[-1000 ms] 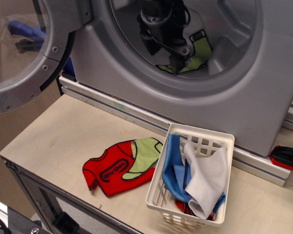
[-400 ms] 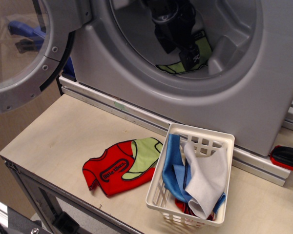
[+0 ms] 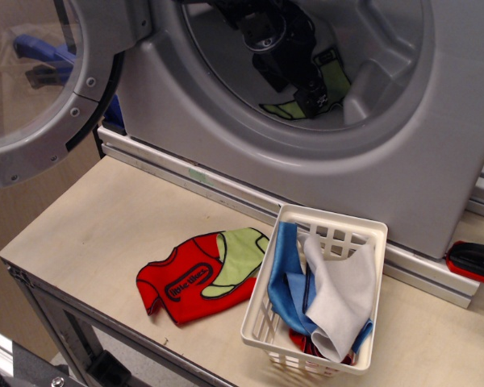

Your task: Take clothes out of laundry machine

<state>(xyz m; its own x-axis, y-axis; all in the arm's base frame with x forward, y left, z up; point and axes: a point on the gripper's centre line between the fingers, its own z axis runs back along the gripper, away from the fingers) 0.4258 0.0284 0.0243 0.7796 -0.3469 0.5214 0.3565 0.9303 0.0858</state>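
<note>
A: What do we have in front of us, biggest thing first?

B: We face a large silver-grey washing machine [image 3: 436, 145] with a wide round drum opening. Its round glass door [image 3: 40, 81] hangs open at the left. The machine stands at the back of a pale wooden table [image 3: 89, 226].

A: And on the table?

B: We see a red shirt [image 3: 189, 278] with a green panel lying flat, and just beside it on the right a white slatted basket [image 3: 363, 234] holding blue and white cloths [image 3: 323, 298].

A: Where is the garment we want?

B: The green garment [image 3: 332, 76] lies inside the drum, low and toward the right, against the drum wall. It is small, lime green with thin black edging, bent rather like a sock. Part of it is hidden behind the arm.

A: What is the arm doing?

B: The black gripper [image 3: 319, 101] reaches into the drum and sits right at the garment. Its jaws are spread, not pinched on the cloth; they are dark and small against it.

A: So which step is this?

B: We judge it to be the approach, with the jaws still open. Next, the gripper needs a firm hold on the cloth, then a lift clear of the drum's lip.
</note>
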